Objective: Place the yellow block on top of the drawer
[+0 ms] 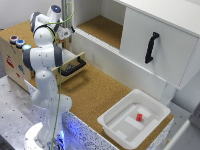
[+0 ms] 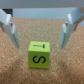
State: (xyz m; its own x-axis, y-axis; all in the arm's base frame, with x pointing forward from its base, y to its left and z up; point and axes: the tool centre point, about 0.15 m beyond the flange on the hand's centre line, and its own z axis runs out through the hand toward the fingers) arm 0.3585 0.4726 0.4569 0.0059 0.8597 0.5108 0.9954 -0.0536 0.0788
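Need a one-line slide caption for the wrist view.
Open gripper hovering over the yellow block, lettered S and T, resting on a brown cork surface, fingers apart on either side.

White arm point(image 1: 44, 65) over open drawer point(image 1: 71, 65); red block point(image 1: 139, 117) in white tray point(image 1: 116, 131)
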